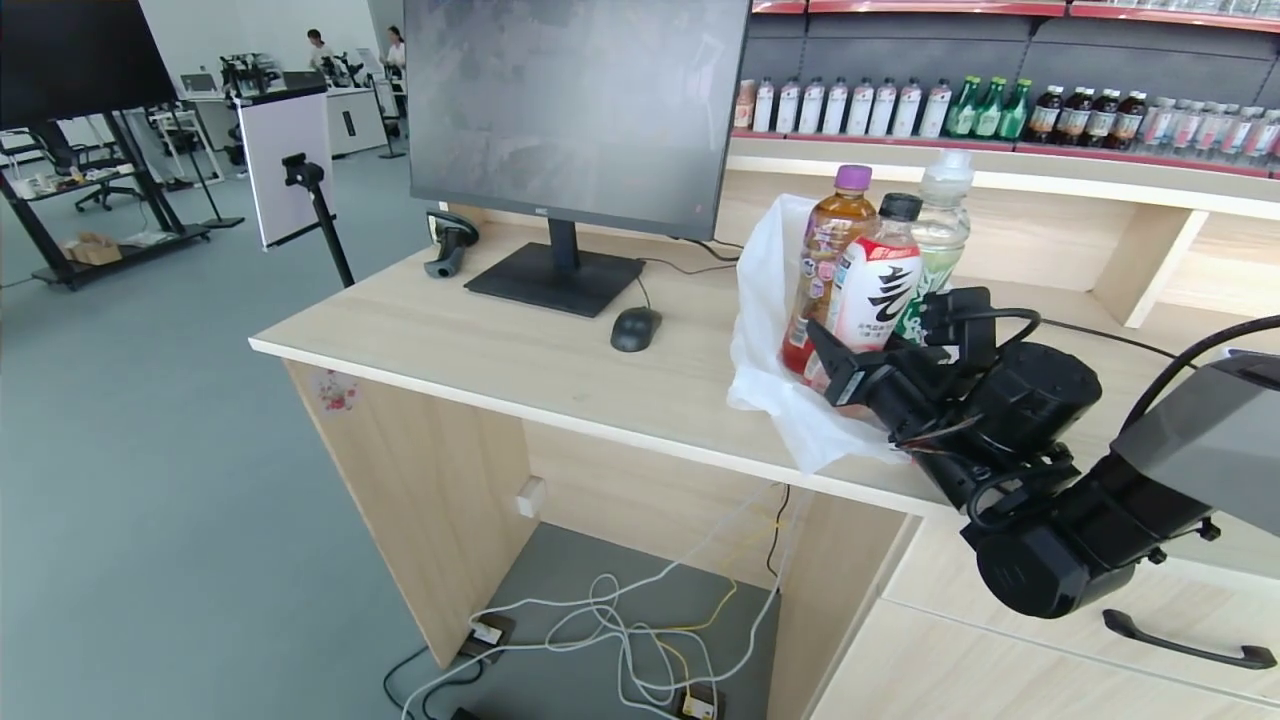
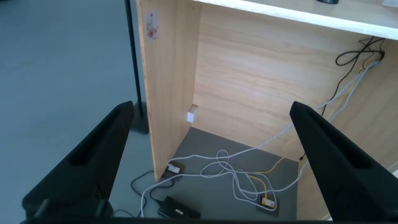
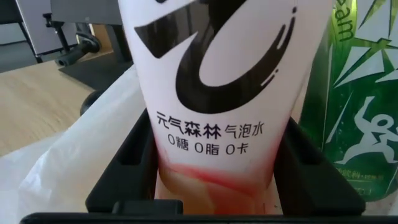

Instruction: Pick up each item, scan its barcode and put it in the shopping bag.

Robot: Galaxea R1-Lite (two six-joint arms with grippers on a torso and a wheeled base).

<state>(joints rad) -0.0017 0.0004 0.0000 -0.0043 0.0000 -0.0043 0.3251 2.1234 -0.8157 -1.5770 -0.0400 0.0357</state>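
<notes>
A white-labelled bottle (image 1: 880,290) with a black cap stands upright in the white shopping bag (image 1: 765,300) on the desk. My right gripper (image 1: 850,365) is shut on its lower part; in the right wrist view the bottle (image 3: 214,112) sits between both fingers (image 3: 134,165). An amber tea bottle (image 1: 828,255) with a purple cap and a clear green-labelled bottle (image 1: 938,235) stand against it in the bag. The green bottle (image 3: 360,106) and the bag's plastic (image 3: 74,149) show beside the held one. My left gripper (image 2: 211,109) hangs open in front of the desk, facing the space under it.
On the wooden desk (image 1: 500,345) stand a monitor (image 1: 575,110), a black mouse (image 1: 635,328) and a handheld barcode scanner (image 1: 450,243) at the far left corner. Cables (image 1: 620,630) lie on the floor under the desk. Shelves of bottles (image 1: 1000,105) run behind.
</notes>
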